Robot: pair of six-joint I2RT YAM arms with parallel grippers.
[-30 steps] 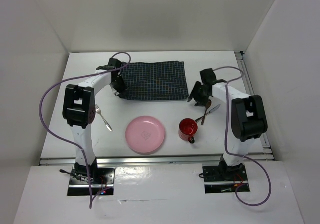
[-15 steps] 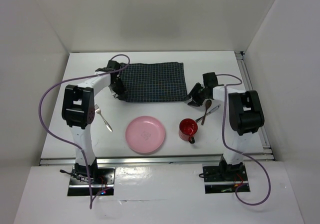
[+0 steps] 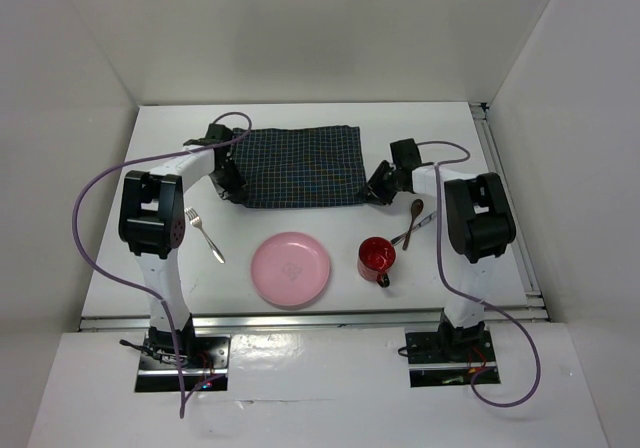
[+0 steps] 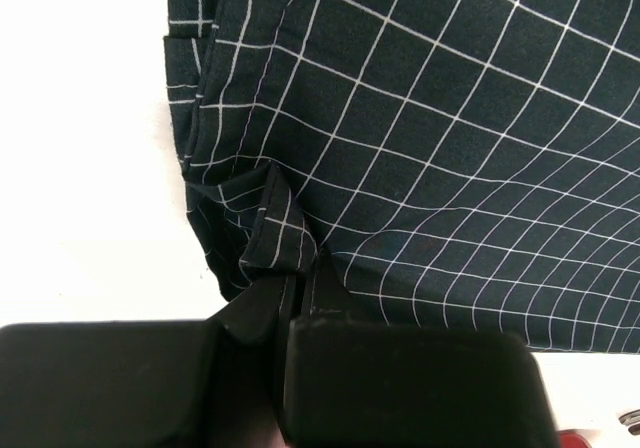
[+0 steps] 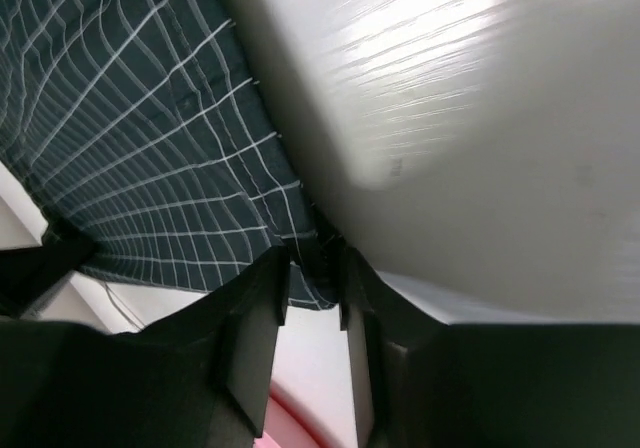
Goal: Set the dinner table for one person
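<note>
My left gripper is clamped on the lower left corner of the checked cloth. From its wrist camera I see the two jaws pressed together at the bottom of the frame with a raised fold of the hem pinched between them. My right gripper is still closing on the lower right corner. In its own view a small tongue of the cloth hangs in the narrow slot between the fingers.

The dinner table fills the middle of the overhead frame, and the checked cloth lies in its upper centre, above both of my hands. Its long axis runs left to right, so the edge I hold stretches straight between the two grippers, each arm taking the corner on its own side. Neither is nearer than the other.

Below that edge, toward the bottom of the frame, sit the pink plate in the centre and the red mug just right of it. The fork lies at lower left and the spoon at lower right, close under my right hand.

I judge that any pull must go downward in the frame with both hands level, or the held edge will slacken or skew
</note>
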